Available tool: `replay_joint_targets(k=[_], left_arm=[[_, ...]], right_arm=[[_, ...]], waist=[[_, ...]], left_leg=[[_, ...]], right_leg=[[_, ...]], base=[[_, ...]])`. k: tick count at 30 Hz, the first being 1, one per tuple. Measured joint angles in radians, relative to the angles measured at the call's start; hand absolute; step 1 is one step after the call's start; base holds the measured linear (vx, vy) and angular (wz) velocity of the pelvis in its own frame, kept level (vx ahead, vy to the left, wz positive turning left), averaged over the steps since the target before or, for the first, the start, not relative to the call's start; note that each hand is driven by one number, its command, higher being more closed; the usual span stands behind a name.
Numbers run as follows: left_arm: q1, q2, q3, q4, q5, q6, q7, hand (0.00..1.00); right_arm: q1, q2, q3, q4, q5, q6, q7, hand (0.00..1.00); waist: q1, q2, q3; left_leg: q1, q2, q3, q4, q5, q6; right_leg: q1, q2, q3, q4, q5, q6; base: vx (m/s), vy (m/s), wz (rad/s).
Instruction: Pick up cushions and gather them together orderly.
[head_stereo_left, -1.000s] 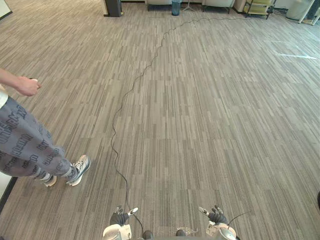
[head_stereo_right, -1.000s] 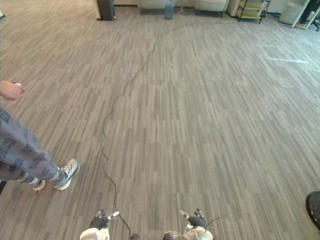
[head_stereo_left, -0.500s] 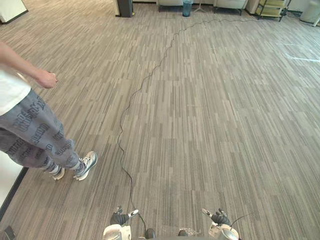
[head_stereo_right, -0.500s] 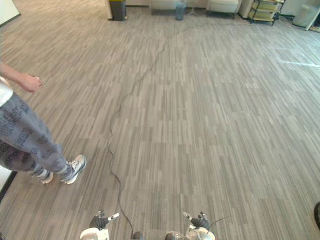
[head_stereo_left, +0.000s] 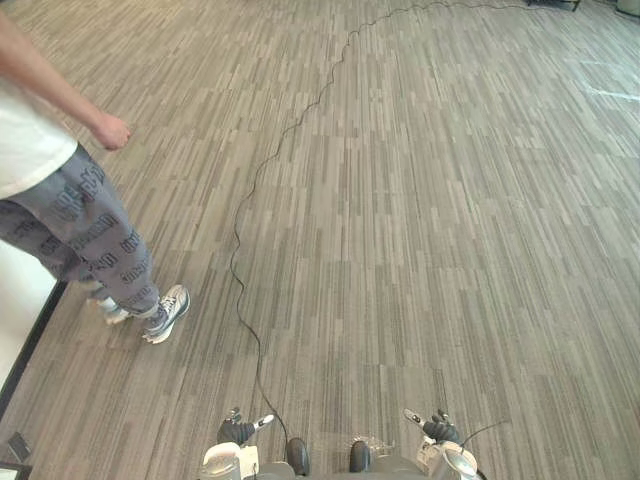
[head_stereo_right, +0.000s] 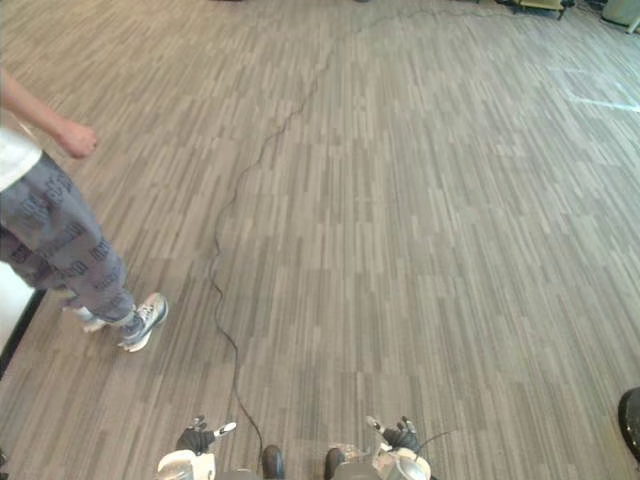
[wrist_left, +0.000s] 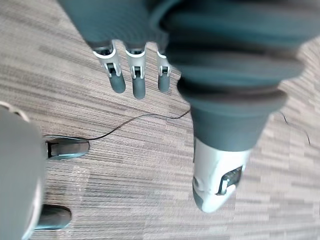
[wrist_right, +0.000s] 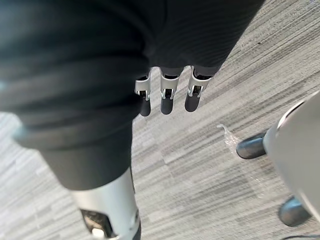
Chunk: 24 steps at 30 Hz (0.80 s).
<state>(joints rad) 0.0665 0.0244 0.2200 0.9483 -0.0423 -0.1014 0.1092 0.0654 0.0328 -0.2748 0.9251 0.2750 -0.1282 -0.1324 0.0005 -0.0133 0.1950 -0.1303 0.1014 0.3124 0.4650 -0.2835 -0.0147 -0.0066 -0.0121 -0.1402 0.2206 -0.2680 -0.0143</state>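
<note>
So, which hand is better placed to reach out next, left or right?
Probably the right hand. Both it and the left hand hang open and empty over the carpet, but a person stands close on the left side.

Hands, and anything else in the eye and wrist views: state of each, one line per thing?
left hand: open, fingers straight, holding nothing, hanging above the carpet.
right hand: open, fingers straight, holding nothing.
person: standing on the carpet to the robot's left, both shoes on the floor.
person's hand: closed in a fist, arm held out from the body.
</note>
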Motion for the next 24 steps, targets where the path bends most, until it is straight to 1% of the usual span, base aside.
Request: replay_joint_targets(k=[1,2,3,4,5,6,7,8,9,10,11,12,13,14,15,17,18,19,20,21,22,23,24], left_arm=[[0.006,0.002,0.002,-0.025,0.000,0.000,0.000,0.00],[0.009,0.000,0.004,-0.040,0.000,0.000,0.000,0.00],[0.024,-0.005,0.007,-0.070,0.000,-0.001,0.000,0.00],[0.029,-0.006,0.006,-0.082,-0.001,-0.003,-0.001,0.00],[0.037,-0.009,-0.001,-0.095,-0.002,-0.004,-0.001,0.00],[0.037,-0.009,-0.002,-0.097,-0.001,-0.006,-0.003,0.00],[0.035,-0.009,-0.005,-0.098,-0.001,-0.011,-0.005,0.00],[0.029,-0.008,-0.012,-0.098,-0.001,-0.018,-0.005,0.00],[0.025,-0.008,-0.023,-0.100,0.000,-0.021,-0.005,0.00],[0.024,-0.008,-0.026,-0.101,-0.001,-0.022,-0.005,0.00],[0.018,-0.002,-0.032,-0.101,0.000,-0.022,-0.005,0.00],[0.009,0.000,-0.030,-0.101,0.000,-0.022,-0.005,0.00],[0.009,0.003,-0.030,-0.100,0.000,-0.022,-0.006,0.00],[0.004,0.010,-0.028,-0.101,-0.001,-0.019,-0.005,0.00],[0.002,0.015,-0.033,-0.101,-0.004,-0.018,-0.005,0.00],[0.006,0.024,-0.061,-0.087,-0.016,-0.015,-0.005,0.00],[-0.001,0.033,-0.101,-0.071,-0.019,-0.014,-0.005,0.00],[-0.013,0.035,-0.116,-0.060,-0.017,-0.009,-0.004,0.00],[-0.026,0.031,-0.128,-0.051,-0.013,-0.003,-0.004,0.00],[-0.032,0.021,-0.143,-0.043,0.004,0.000,-0.004,0.00],[-0.035,0.014,-0.149,-0.042,0.009,0.000,-0.004,0.00],[-0.044,0.006,-0.161,-0.039,0.018,0.000,-0.005,0.00],[-0.057,0.000,-0.162,-0.021,0.022,-0.001,-0.006,0.00]], right_arm=[[0.015,0.000,0.002,-0.011,-0.001,0.000,-0.003,0.00],[0.019,-0.002,0.002,-0.015,-0.001,0.001,-0.005,0.00],[0.023,-0.005,0.004,-0.014,-0.001,0.003,-0.009,0.00],[0.024,-0.006,0.004,-0.014,-0.001,0.003,-0.011,0.00],[0.021,-0.008,0.005,-0.014,-0.001,0.005,-0.013,0.00],[0.018,-0.008,0.006,-0.014,-0.002,0.006,-0.014,0.00],[0.010,-0.007,0.007,-0.010,-0.002,0.007,-0.014,0.00],[-0.001,-0.007,0.012,-0.005,-0.005,0.009,-0.017,0.00],[-0.008,-0.007,0.014,-0.004,-0.017,0.011,-0.018,0.00],[-0.010,-0.007,0.014,-0.003,-0.025,0.012,-0.019,0.00],[-0.012,-0.003,0.025,0.008,-0.040,0.017,-0.023,0.00],[-0.021,0.013,0.030,0.006,-0.042,0.020,-0.020,0.00],[-0.023,0.026,0.030,0.004,-0.042,0.020,-0.018,0.00],[-0.018,0.029,0.042,0.012,-0.050,0.025,-0.009,0.00],[-0.007,0.032,0.036,0.003,-0.064,0.024,-0.008,0.00],[0.010,0.035,0.020,-0.011,-0.079,0.021,-0.006,0.00],[0.022,0.028,0.024,-0.019,-0.078,0.020,-0.001,0.00],[0.021,0.028,0.029,-0.033,-0.080,0.019,0.002,0.00],[0.023,0.028,0.030,-0.046,-0.080,0.020,0.004,0.00],[0.024,0.029,0.025,-0.069,-0.080,0.018,0.004,0.00],[0.025,0.029,0.025,-0.085,-0.081,0.016,0.004,0.00],[0.024,0.028,0.020,-0.090,-0.081,0.007,0.004,0.00],[0.014,0.017,0.018,-0.085,-0.081,-0.001,0.004,0.00]], waist=[[0.000,-0.004,0.004],[0.000,-0.004,0.008],[0.003,-0.008,0.012],[0.003,-0.005,0.013],[0.008,-0.005,0.013],[0.012,-0.006,0.013],[0.018,-0.009,0.013],[0.026,-0.012,0.012],[0.034,-0.012,0.012],[0.037,-0.012,0.012],[0.047,-0.032,0.003],[0.049,-0.032,-0.001],[0.050,-0.034,-0.003],[0.055,-0.050,-0.006],[0.064,-0.061,-0.006],[0.058,-0.064,-0.007],[0.045,-0.062,-0.008],[0.038,-0.070,-0.006],[0.034,-0.072,0.001],[0.021,-0.068,0.005],[0.005,-0.065,0.007],[-0.010,-0.060,0.010],[-0.014,-0.049,0.021]], left_leg=[[-0.069,0.043,0.024,0.172,0.004,0.002],[-0.101,0.065,0.038,0.244,0.009,0.005],[-0.141,0.101,0.059,0.317,-0.024,-0.002],[-0.161,0.113,0.067,0.317,-0.036,-0.009],[-0.192,0.118,0.076,0.279,-0.039,-0.014],[-0.201,0.117,0.084,0.249,-0.037,-0.011],[-0.228,0.105,0.097,0.176,-0.022,-0.008],[-0.260,0.077,0.099,0.073,0.033,-0.014],[-0.276,0.051,0.102,-0.037,0.105,-0.016],[-0.283,0.040,0.101,-0.073,0.158,-0.007],[-0.275,-0.004,0.104,-0.129,0.249,0.038],[-0.271,-0.010,0.122,-0.122,0.227,0.068],[-0.270,-0.006,0.121,-0.106,0.212,0.075],[-0.251,-0.008,0.121,-0.062,0.183,0.108],[-0.208,-0.019,0.124,-0.061,0.159,0.108],[-0.099,-0.034,0.118,-0.084,0.094,0.092],[-0.012,-0.046,0.103,-0.124,0.027,0.066],[0.031,-0.058,0.100,-0.141,0.005,0.061],[0.076,-0.062,0.098,-0.164,-0.006,0.058],[0.156,-0.061,0.092,-0.217,-0.012,0.052],[0.208,-0.059,0.085,-0.251,-0.012,0.051],[0.271,-0.051,0.078,-0.298,-0.018,0.041],[0.319,-0.037,0.079,-0.319,-0.022,0.033]], right_leg=[[0.018,0.000,-0.006,0.011,-0.021,-0.009],[0.034,0.003,-0.006,0.011,-0.028,-0.015],[0.065,0.001,-0.006,0.010,-0.050,-0.023],[0.081,-0.004,-0.006,0.007,-0.061,-0.022],[0.099,-0.019,-0.001,-0.002,-0.069,-0.017],[0.105,-0.029,0.006,-0.006,-0.068,-0.011],[0.126,-0.056,0.019,-0.029,-0.072,-0.006],[0.153,-0.089,0.032,-0.072,-0.069,-0.001],[0.172,-0.116,0.040,-0.101,-0.068,0.002],[0.180,-0.125,0.043,-0.111,-0.067,0.003],[0.183,-0.163,0.058,-0.123,-0.050,0.026],[0.173,-0.179,0.065,-0.124,0.017,0.057],[0.175,-0.180,0.071,-0.123,0.055,0.064],[0.189,-0.188,0.074,-0.094,0.131,0.093],[0.177,-0.196,0.077,-0.006,0.166,0.121],[0.112,-0.210,0.095,0.255,0.244,0.156],[-0.003,-0.216,0.123,0.557,0.243,0.187],[-0.085,-0.221,0.125,0.723,0.211,0.185],[-0.148,-0.218,0.116,0.818,0.180,0.165],[-0.241,-0.207,0.065,0.897,0.126,0.125],[-0.290,-0.199,0.025,0.905,0.095,0.118],[-0.360,-0.185,-0.033,0.870,0.054,0.106],[-0.397,-0.168,-0.078,0.792,0.025,0.082]], base=[[0.13,-0.079,0.18],[0.23,-0.042,0.15],[0.27,-0.023,0.05],[0.31,0.027,0.01],[0.27,0.058,-0.08],[0.38,0.111,-0.25],[0.44,0.165,-0.35],[0.57,0.249,-0.44],[0.52,0.260,-0.35],[0.58,0.302,-0.32],[0.60,0.299,-0.19],[0.60,0.297,-0.15],[0.58,0.299,-0.01],[0.58,0.310,-0.04],[0.68,0.363,-0.04],[0.55,0.277,-0.08],[0.50,0.181,0.01],[0.48,0.135,0.05],[0.55,0.092,0.03],[0.47,0.057,0.06],[0.58,0.039,0.15],[0.52,-0.031,0.24],[0.54,-0.056,0.24]])
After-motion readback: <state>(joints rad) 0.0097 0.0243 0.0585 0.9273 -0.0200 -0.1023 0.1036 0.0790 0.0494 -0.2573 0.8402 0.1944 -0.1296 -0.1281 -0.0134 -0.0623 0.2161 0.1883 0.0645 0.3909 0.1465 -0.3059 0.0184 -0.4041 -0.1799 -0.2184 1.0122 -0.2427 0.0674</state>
